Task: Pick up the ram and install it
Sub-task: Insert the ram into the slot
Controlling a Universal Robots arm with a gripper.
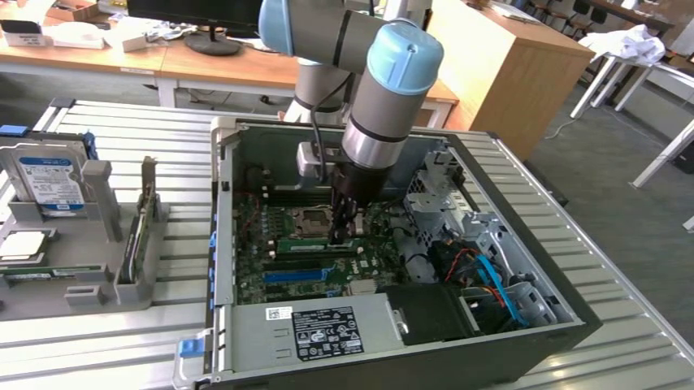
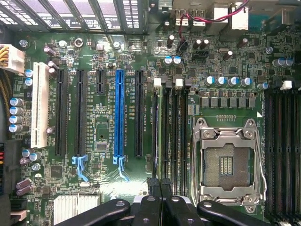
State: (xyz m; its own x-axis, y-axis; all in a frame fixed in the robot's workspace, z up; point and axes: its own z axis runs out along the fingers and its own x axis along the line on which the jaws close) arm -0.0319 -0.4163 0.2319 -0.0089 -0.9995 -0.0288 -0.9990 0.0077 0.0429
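The ram (image 1: 314, 242) is a thin green stick standing in a motherboard slot beside the CPU socket inside the open computer case (image 1: 223, 244). In the wrist view the ram (image 2: 161, 132) shows edge-on, between the slot's white end clips. My gripper (image 1: 344, 234) reaches straight down into the case over the end of the stick towards the exterior view's right. The black fingers (image 2: 153, 202) are shut together right above the ram's upper edge, with nothing lifted between them. Whether the tips touch the edge I cannot tell.
A bare CPU socket (image 2: 225, 162) lies beside the memory slots, and a long blue slot (image 2: 119, 117) among black ones. The power supply (image 1: 314, 329) fills the case's near corner, with blue cables (image 1: 493, 276) beside it. A grey fixture (image 1: 97, 268) holds a blue-labelled hard drive (image 1: 49, 183).
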